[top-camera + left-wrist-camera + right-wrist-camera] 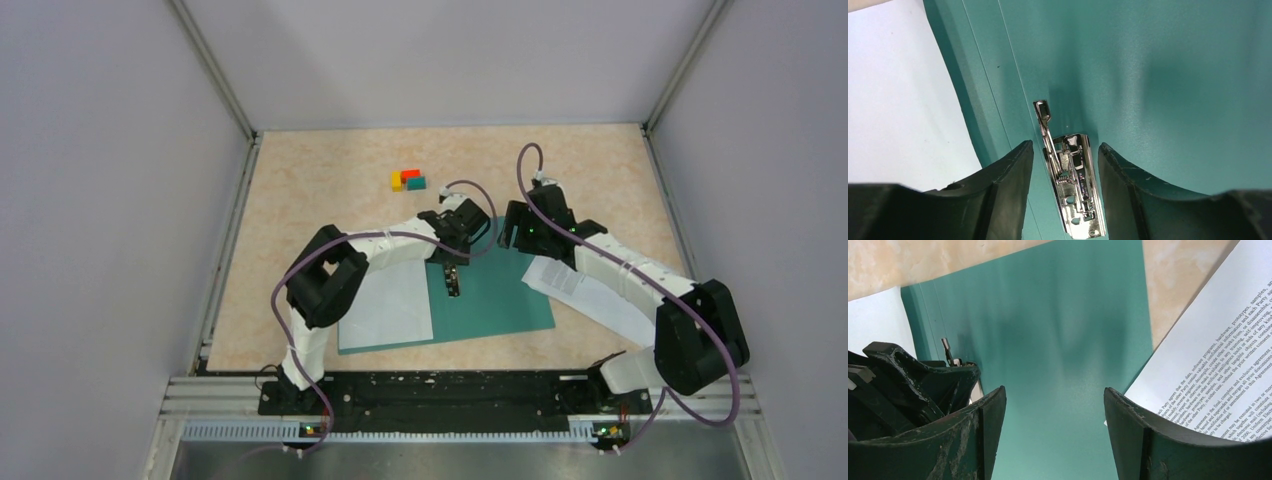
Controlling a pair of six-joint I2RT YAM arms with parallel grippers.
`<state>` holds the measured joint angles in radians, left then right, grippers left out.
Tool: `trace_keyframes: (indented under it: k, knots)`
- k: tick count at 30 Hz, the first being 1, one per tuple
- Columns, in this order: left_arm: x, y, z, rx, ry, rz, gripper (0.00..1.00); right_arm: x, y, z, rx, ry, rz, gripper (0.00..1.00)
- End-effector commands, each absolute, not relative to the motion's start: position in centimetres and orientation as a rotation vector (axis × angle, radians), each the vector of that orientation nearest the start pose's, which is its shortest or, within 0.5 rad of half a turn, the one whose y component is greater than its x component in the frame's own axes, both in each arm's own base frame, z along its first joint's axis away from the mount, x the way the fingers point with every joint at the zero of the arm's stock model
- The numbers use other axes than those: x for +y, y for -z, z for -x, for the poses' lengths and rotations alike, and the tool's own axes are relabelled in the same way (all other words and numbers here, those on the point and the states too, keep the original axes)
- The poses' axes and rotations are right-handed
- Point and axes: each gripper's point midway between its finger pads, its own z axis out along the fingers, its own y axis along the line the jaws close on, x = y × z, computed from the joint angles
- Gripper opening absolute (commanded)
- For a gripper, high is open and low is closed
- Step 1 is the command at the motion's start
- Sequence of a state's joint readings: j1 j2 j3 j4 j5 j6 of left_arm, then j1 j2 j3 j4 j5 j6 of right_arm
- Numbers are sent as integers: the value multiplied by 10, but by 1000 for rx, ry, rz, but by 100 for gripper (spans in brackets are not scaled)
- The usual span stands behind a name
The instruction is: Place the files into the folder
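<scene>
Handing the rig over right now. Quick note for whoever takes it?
Left gripper: open, fingers either side of the clip.
Right gripper: open, empty, above the folder.
The folder lies open, with a white sheet on its left half and the printed sheet at its right edge, mostly outside.
Done: folder open.
Left: probably get the printed sheet in, then close.

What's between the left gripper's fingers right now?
The metal clip on the teal folder sits inside the open left gripper, one finger on either side; nothing else is there. The left wrist view shows it.
</scene>
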<state>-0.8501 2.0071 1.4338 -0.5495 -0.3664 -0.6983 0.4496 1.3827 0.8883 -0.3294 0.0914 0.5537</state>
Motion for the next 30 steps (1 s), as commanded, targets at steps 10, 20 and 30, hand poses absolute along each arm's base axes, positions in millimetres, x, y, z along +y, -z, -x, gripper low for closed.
trace_keyframes:
  k: [10, 20, 30]
  knots:
    - [-273, -28, -320, 2586, 71, -187, 55, 165, -110, -321, 2380, -395, -169, 71]
    - [-249, -23, -317, 2621, 184, -301, 53, 157, -110, -323, 2370, -345, -195, 71]
    - [-277, -85, -345, 2500, 299, -335, 72, 54, -134, -378, 2213, -168, -527, 85]
